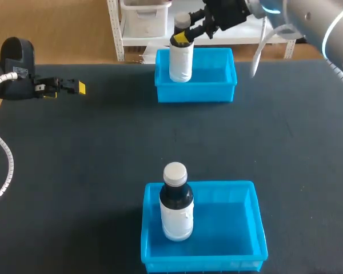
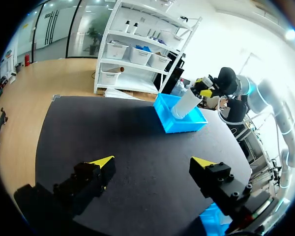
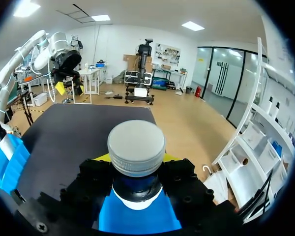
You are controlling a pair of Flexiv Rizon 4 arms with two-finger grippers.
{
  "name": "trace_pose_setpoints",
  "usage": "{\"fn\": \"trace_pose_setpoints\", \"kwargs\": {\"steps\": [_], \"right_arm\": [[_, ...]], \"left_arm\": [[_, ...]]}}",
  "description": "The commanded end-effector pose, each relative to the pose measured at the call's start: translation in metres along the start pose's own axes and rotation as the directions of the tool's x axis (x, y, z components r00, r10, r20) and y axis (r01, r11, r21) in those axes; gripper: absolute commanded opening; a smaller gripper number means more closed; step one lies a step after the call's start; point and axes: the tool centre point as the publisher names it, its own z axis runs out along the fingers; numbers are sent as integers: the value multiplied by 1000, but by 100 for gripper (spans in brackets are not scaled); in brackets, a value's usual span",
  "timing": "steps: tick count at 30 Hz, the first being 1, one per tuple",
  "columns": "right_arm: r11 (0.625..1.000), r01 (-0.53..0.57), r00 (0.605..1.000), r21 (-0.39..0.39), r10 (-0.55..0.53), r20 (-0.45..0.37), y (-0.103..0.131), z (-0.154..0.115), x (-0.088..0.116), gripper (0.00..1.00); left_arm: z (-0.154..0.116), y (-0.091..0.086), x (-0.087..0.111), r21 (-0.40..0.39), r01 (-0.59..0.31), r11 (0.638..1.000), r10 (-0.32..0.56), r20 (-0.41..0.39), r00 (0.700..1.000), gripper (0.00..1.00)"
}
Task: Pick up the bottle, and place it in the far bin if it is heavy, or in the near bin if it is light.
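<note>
Your right gripper (image 1: 183, 36) is closed on the neck of the bottle (image 1: 181, 64), just under the grey cap (image 3: 136, 146), with one finger on each side. The bottle hangs upright with its lower part inside the far bin (image 1: 217, 91), close to the bin's left wall. From these views you cannot tell if its base already touches the bin floor. The body looks like stiff plastic with a smooth white label, so I think it is slippery. The neck is the better place to hold, because the cap makes a small ledge over the fingers. As it is over the far bin, it probably counts as heavy. A heavy bottle held only at the top can swing or slide down, so I would let go only when the base sits flat. Your left gripper (image 2: 152, 162) holds nothing, its fingers are wide apart, and it is well to the left of the far bin, over the dark table (image 1: 74, 148). The near bin (image 1: 228, 251) lies well apart from the far bin, on the side toward you, and a second bottle (image 1: 176, 208) stands upright in it.
</note>
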Motion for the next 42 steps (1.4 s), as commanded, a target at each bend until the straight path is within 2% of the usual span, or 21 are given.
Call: {"fn": "trace_pose_setpoints", "kwargs": {"steps": [1, 20, 25, 27, 29, 30, 31, 37, 42], "right_arm": [[946, -3, 1000, -324, 3, 0, -17, 16, 3, 20], [927, -61, 998, -370, 51, -39, -23, 44, 22, 21], [923, -80, 997, -377, 66, -50, -24, 49, 27, 27], [922, -87, 996, -377, 72, -56, -25, 49, 28, 31], [923, -96, 995, -374, 78, -64, -26, 49, 29, 47], [923, -102, 994, -371, 82, -68, -27, 49, 30, 86], [923, -114, 993, -366, 93, -74, -28, 48, 30, 100], [926, -148, 988, -347, 125, -89, -32, 39, 37, 100], [937, -197, 978, -288, 168, -123, -32, 14, 45, 100]], "left_arm": [[0, 0, 0, 0, 0, 1000, 0, 0, 1000, 100], [0, 0, 0, 0, 0, 1000, 0, 0, 1000, 100], [0, 0, 0, 0, 0, 1000, 0, 0, 1000, 100], [0, 0, 0, 0, 0, 1000, 0, 0, 1000, 100], [0, 0, 0, 0, 0, 1000, 0, 0, 1000, 100], [0, 0, 0, 0, 0, 1000, 0, 0, 1000, 100], [0, 0, 0, 0, 0, 1000, 0, 0, 1000, 100], [0, 0, 0, 0, 0, 1000, 0, 0, 1000, 100], [0, 0, 0, 0, 0, 1000, 0, 0, 1000, 100]]}}
